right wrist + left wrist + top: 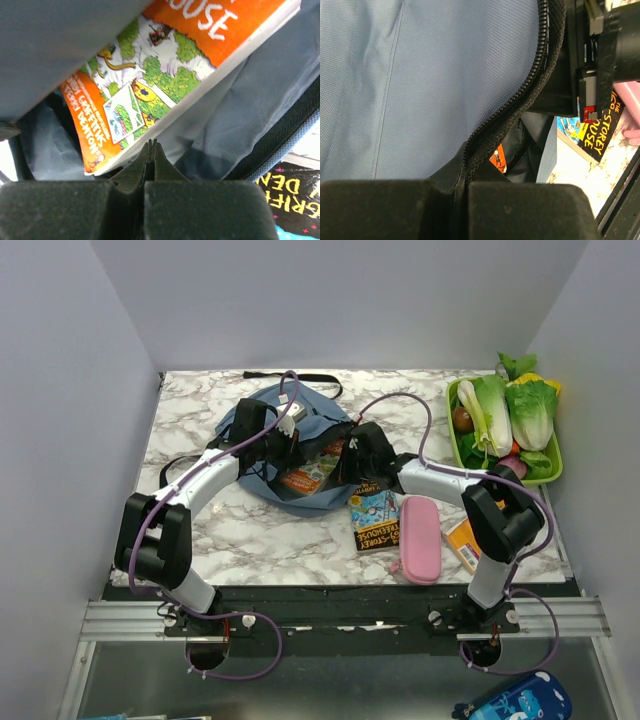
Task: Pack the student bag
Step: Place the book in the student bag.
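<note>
on the overhead view a marble-patterned surface carries everything. at its left a loop of black strap trails out from the student bag, which lies left of centre towards the back of the surface, between the two arms, its zip mouth open on the near right side.

the left arm reaches in from the lower left to the bag's top. in its wrist view the left claw is closed, fingers together, with the black zip edge of the bag running down into the seam between them, so it is clamped on the bag's rim.

inside the open mouth lies an orange picture book, tilted, partly under the blue fabric. the right claw sits at the mouth just below that book, its fingers pressed together; nothing can be seen between them.

just right of the bag's near edge a black-covered book lies flat on the surface, its far end under the right arm. a pink pencil case lies just beside it on the right. further right a flat orange item is half hidden under the right arm.

at the far right a green tray holds leafy vegetables. a bright blue pouch lies off the surface, at the lower right corner.
</note>
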Robot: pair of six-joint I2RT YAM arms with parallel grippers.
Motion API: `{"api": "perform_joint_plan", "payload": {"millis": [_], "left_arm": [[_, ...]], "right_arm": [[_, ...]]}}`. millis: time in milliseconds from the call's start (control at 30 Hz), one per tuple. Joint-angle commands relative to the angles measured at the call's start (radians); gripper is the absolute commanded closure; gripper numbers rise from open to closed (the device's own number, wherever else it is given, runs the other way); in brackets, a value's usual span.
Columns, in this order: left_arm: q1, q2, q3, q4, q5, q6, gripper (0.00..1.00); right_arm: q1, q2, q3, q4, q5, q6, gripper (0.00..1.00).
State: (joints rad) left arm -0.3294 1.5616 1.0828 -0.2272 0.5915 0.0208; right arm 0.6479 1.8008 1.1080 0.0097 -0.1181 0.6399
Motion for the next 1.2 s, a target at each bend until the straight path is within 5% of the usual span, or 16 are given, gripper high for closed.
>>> {"api": "perform_joint_plan", "payload": {"millis": [0,233,533,667,867,1167], "left_arm": [[-0.011,-0.008,0.039,0.009,0.024,-0.002,1.00],[-0.011,-0.011,0.032,0.022,0.025,-0.012,1.00],[-0.011,-0.018,0.026,0.048,0.010,-0.018,1.00],[-0.011,-0.020,0.020,0.045,0.008,-0.015,1.00],[-0.010,-0.025,0.008,0.038,0.001,0.002,1.00],[-0.003,-0.025,0.016,0.031,-0.009,0.007,1.00]], "right_arm": [[0.022,0.020,0.003,-0.100,0.032,-0.055,0.99],[0.050,0.081,0.009,-0.050,-0.008,-0.036,0.99],[0.116,0.229,0.291,-0.057,-0.025,0.049,0.99],[0.118,0.204,0.254,-0.024,-0.008,0.040,0.76],[0.111,-0.058,0.037,-0.019,0.154,-0.005,0.34],[0.119,-0.284,-0.143,-0.206,0.353,-0.108,0.08]]}}
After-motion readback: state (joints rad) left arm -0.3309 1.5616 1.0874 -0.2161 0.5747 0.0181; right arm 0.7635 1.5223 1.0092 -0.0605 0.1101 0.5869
